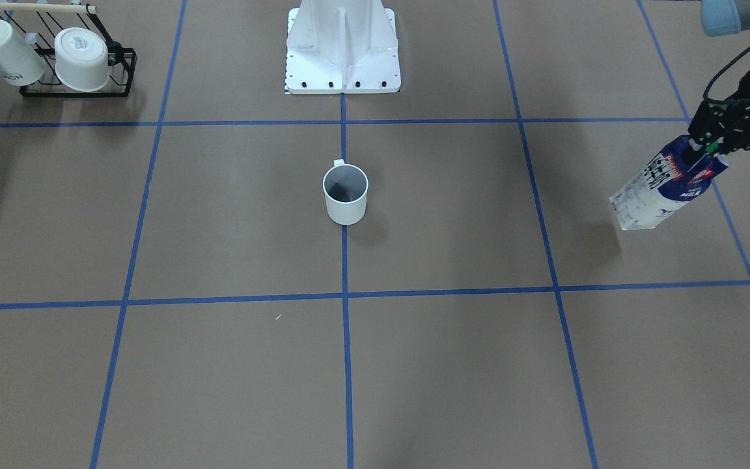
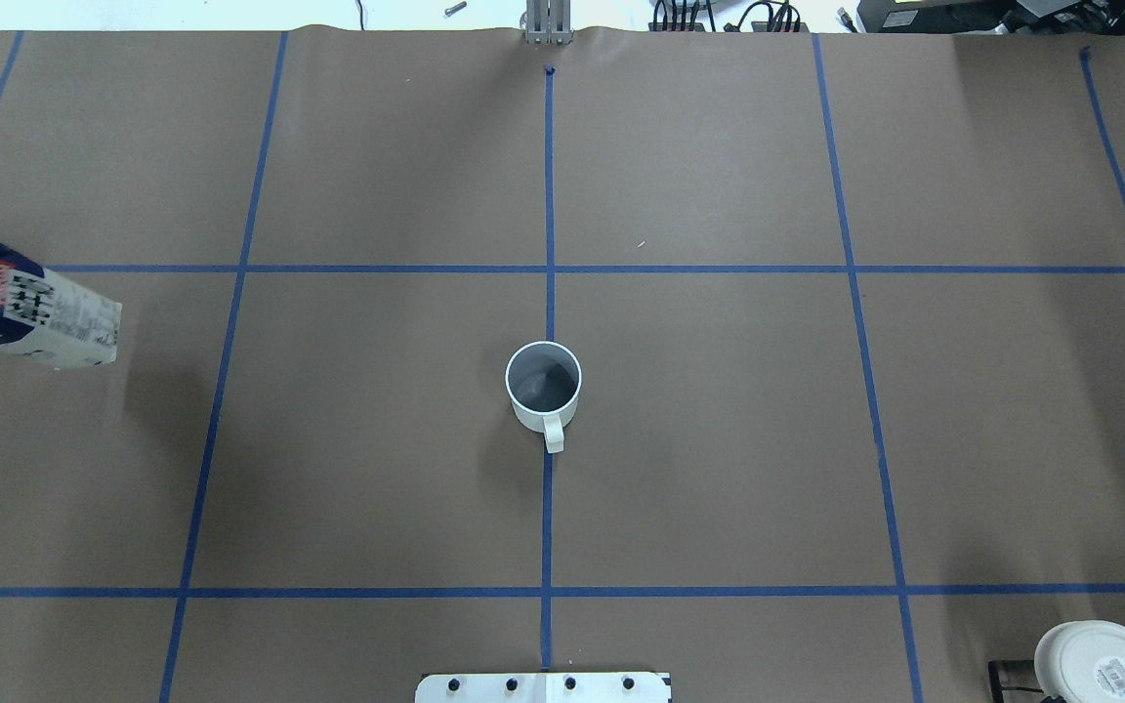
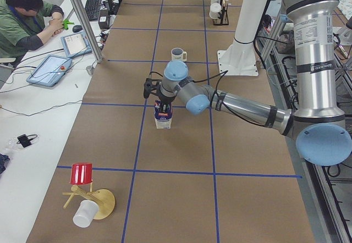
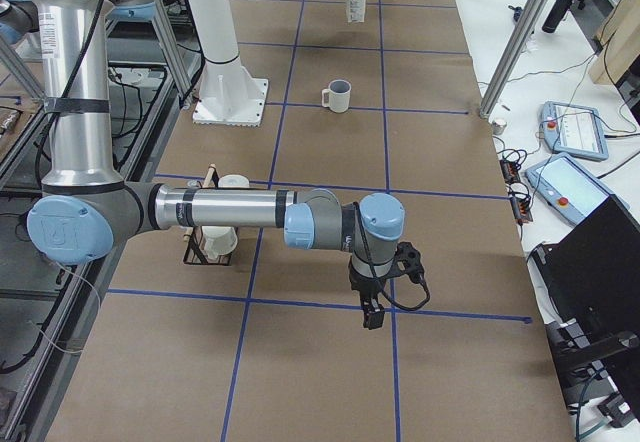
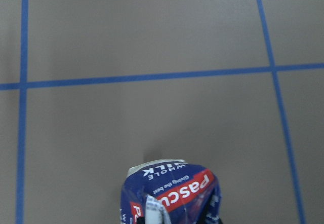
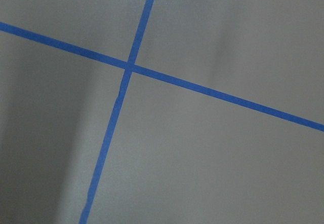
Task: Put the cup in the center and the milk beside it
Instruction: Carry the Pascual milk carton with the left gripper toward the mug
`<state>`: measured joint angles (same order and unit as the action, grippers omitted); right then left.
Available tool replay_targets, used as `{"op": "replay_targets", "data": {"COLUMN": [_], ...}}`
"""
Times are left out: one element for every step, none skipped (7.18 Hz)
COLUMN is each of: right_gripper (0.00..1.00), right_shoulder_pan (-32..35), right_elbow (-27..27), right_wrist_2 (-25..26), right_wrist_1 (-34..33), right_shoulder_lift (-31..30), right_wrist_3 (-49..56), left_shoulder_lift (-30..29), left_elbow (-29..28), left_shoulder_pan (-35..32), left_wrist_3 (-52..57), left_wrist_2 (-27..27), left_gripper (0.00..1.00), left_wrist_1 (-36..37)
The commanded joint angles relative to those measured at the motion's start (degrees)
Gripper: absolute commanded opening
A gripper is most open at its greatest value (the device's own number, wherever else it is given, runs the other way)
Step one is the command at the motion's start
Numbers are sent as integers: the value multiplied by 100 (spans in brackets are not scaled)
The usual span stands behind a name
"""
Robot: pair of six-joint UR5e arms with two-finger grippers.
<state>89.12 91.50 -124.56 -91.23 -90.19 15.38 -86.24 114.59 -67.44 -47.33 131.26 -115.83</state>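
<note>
1. Brown paper table (image 1: pixel 219 378) with a blue tape grid; white robot base (image 1: pixel 342 52) at the far middle of the front view.
2. On the middle tape line of the center (image 2: pixel 699 430): the cup (image 2: pixel 543 386), upright, mouth up, handle turned toward the robot base. Seems already in its place.
3. Far out on the robot's left side, well apart from the cup: the milk (image 1: pixel 665 189), long axis about upright, cap end on top.
4. Clamped on the top of the milk from above: the left gripper (image 1: pixel 704 148), fingers closed at the cap end. Bottom on the paper or just above it: cannot tell.
5. On the other side, low over bare paper: the right gripper (image 4: pixel 372 312). Open or closed: cannot tell from this side view alone.
6. Decisive for the coming move:
   - Direction from milk to cup: sideways toward the robot's right, across one tape line, in the same row of the grid.
   - Nearer arm: the left one, already with the load.
   - Probably best to keep the milk upright and to stop just beside the cup, without touching it.
</note>
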Motion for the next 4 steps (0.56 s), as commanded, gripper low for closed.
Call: {"op": "replay_targets", "data": {"right_gripper": [100,100,100,100], "right_shoulder_pan": [0,0,0,0], "right_elbow": [-27,-27,-27,-36], "right_wrist_2": [-7,-7,-7,-7], "right_wrist_1": [0,0,0,0], "right_shoulder_lift": [-16,-16,-16,-16], "right_wrist_3": [0,0,0,0], "left_shoulder_lift": [-1616,-2433,-3129,-3823], "left_elbow": [491,598,512,137], "left_shoulder_pan": [632,1305,2104,2756], "left_wrist_3": [-574,-1028,-1520,-1934], "left_wrist_2": [-466,-1070,-1703,-2248], "left_gripper": [0,0,0,0], "left_wrist_1": [2105,3091,3649,3994]}}
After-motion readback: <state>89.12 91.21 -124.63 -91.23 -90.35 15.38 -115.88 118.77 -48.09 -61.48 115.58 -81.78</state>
